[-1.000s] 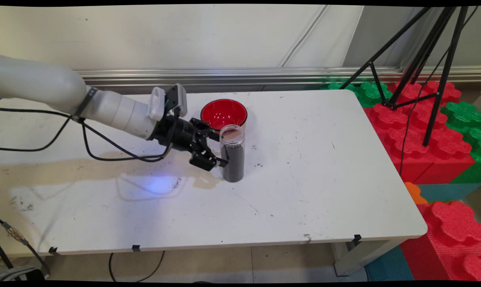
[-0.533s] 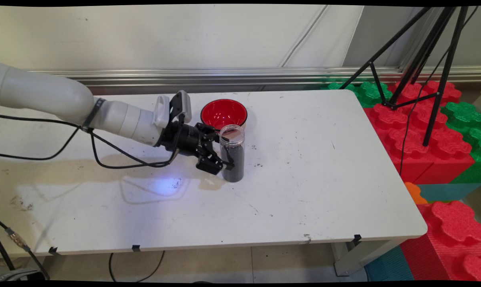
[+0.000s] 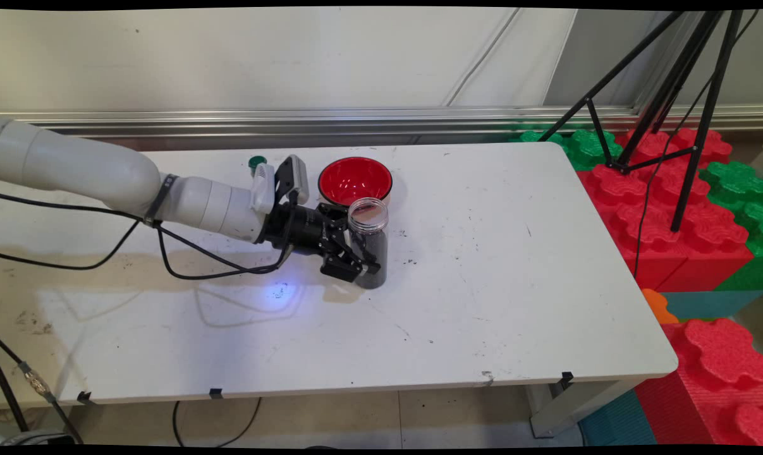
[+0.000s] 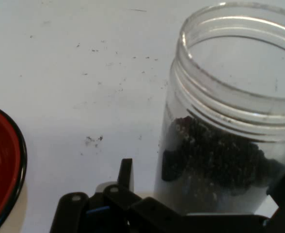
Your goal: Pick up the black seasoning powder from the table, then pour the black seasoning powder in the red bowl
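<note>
A clear, lidless jar (image 3: 368, 243), partly filled with dark granules, stands upright near the middle of the white desk (image 3: 514, 265). In the hand view the jar (image 4: 229, 126) fills the right side, its threaded mouth open. The black end effector (image 3: 353, 248) reaches in level from the left with one finger on each side of the jar's lower half; the fingers are wide open and only flank the glass. Just behind the jar sits a red bowl (image 3: 355, 180) with a dark rim, empty inside. A small green object (image 3: 256, 162) lies behind the arm's wrist. Dark specks dot the desk beside the jar. A black tripod (image 3: 665, 95) stands on red and green foam blocks (image 3: 672, 208) to the right.
</note>
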### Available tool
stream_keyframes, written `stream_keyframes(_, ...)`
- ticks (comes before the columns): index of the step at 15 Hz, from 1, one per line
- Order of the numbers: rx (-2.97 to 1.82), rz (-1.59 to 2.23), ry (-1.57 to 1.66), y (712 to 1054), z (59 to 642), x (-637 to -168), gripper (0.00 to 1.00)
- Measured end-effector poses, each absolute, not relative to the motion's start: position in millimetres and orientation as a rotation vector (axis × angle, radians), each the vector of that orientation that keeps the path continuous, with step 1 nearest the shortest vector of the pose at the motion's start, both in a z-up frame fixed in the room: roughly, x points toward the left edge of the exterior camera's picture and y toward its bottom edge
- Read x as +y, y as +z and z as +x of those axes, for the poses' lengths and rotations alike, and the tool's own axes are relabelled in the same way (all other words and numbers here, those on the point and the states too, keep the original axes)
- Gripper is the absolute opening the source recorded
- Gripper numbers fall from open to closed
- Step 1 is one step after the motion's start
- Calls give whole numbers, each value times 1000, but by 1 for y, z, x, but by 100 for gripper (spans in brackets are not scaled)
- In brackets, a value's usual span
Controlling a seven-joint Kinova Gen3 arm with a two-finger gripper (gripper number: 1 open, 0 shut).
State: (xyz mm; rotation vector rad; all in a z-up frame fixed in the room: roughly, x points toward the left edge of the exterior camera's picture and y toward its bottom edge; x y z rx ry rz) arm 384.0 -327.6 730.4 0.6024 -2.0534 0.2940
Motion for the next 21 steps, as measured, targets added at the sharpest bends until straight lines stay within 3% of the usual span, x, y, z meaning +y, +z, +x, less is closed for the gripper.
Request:
stream_keyframes(11,-1997,617,298,708,379,-332,100)
stream_keyframes(12,-1994,617,298,706,379,-333,0)
stream_keyframes(21,-1981,614,303,702,380,-334,0)
